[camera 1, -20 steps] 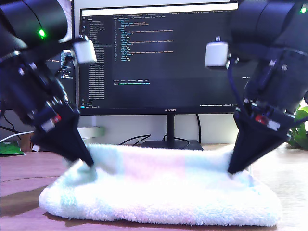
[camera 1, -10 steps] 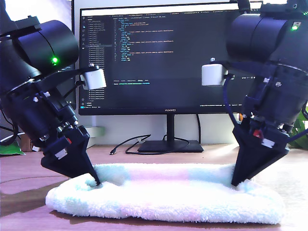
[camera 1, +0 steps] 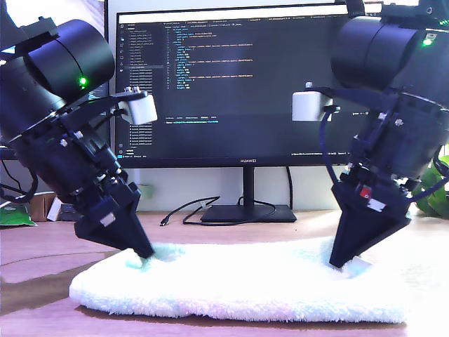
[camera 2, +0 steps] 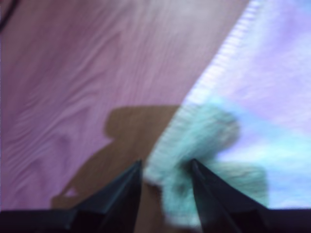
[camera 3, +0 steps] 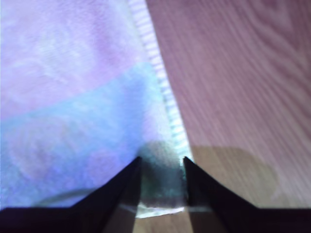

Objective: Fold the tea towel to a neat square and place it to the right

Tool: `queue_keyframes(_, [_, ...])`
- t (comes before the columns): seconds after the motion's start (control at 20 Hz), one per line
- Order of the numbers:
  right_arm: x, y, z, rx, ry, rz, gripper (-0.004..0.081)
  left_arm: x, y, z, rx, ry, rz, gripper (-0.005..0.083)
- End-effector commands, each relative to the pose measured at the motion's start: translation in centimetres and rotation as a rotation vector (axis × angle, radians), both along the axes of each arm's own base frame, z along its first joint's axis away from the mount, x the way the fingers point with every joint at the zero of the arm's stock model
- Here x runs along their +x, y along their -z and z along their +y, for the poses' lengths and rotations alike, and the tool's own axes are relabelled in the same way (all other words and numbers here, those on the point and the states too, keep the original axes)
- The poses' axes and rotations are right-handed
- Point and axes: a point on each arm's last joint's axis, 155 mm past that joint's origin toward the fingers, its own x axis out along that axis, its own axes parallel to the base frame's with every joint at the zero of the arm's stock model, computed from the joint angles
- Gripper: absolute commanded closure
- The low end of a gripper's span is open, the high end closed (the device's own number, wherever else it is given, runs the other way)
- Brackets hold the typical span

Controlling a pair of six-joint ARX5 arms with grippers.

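The tea towel (camera 1: 238,284) lies flat and low on the wooden table (camera 1: 35,246), fluffy white with faint pink and mint tints. My first gripper (camera 1: 144,256) is at its end on the exterior view's left, shut on a bunched mint-green tuft of the edge (camera 2: 194,141). Its dark fingers (camera 2: 121,194) straddle that tuft. At the towel's end on the exterior view's right, my second gripper (camera 1: 344,265) pinches a pale corner. In the second wrist view the hemmed corner (camera 3: 163,179) sits between the fingers (camera 3: 124,187).
A monitor (camera 1: 231,84) on a stand (camera 1: 245,210) fills the background behind the towel, with a cable (camera 1: 182,210) trailing on the table. A green plant (camera 1: 435,193) is at the exterior view's right edge. Small items sit at its far left.
Both grippers have come down and toward the camera with the held edge. The towel has gone from a bulky raised fold to a flatter, lower shape.
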Motion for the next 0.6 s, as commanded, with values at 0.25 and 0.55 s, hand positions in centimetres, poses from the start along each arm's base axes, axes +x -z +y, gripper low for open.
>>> queue_keyframes(0.25, [1.1, -2.4, 0.3, -0.018, 0.015, 0.014, 0.0506, 1.1, -2.9, 0.7, 0.012, -0.051, -0.053, 0.0537])
queue_keyframes(0.55, [0.4, -4.1, 1.7, 0.055, -0.024, 0.074, 0.0777, -0.9, -5.5, 0.4, -0.141, -0.115, 0.051, 0.0794])
